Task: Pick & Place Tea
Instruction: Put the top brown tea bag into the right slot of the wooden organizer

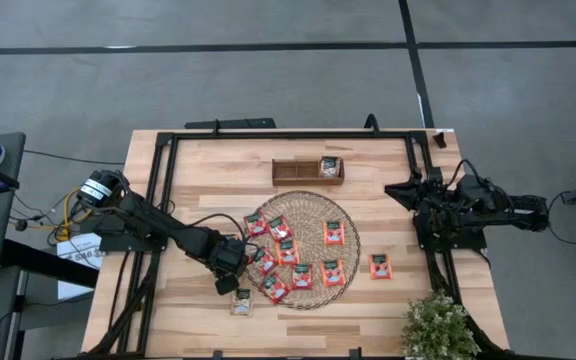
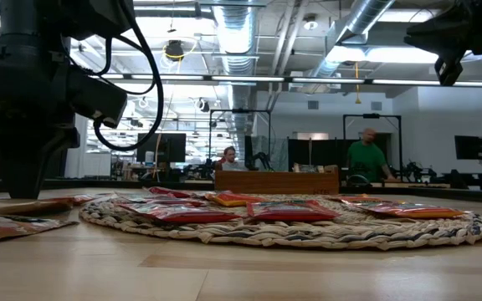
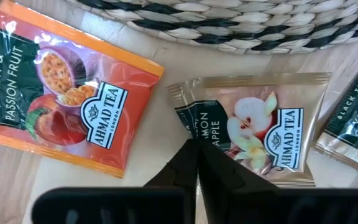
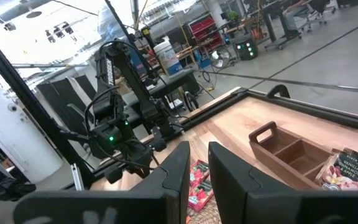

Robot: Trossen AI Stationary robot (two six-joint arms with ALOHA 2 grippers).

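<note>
Several red-orange tea sachets (image 1: pixel 298 255) lie flat on the round woven mat (image 1: pixel 313 205). One more lies on the wood to the mat's right (image 1: pixel 380 266), and one sits in the wooden tray (image 1: pixel 308 172) at the far side. My left gripper (image 3: pixel 196 144) points down at the mat's near-left rim, shut on a pale sachet (image 3: pixel 263 127). That sachet lies on the wood beside an orange sachet (image 3: pixel 61 87). My right gripper (image 4: pixel 199 177) waits level above the table's right edge, its fingers slightly apart and holding nothing. My left gripper comes from above, pointing down. Its two fingertips meet on the pale sachet's edge beside the dark label (image 3: pixel 194 118). The foil is buckled there. The rest of the sachet lies flat on the wood.
Another pale sachet (image 1: pixel 241 301) lies on the wood near the table's front edge, close to my left gripper. A potted plant (image 1: pixel 436 325) stands at the near right corner. A black frame (image 1: pixel 288 134) runs around the table. People sit in the room beyond (image 2: pixel 368 155).
</note>
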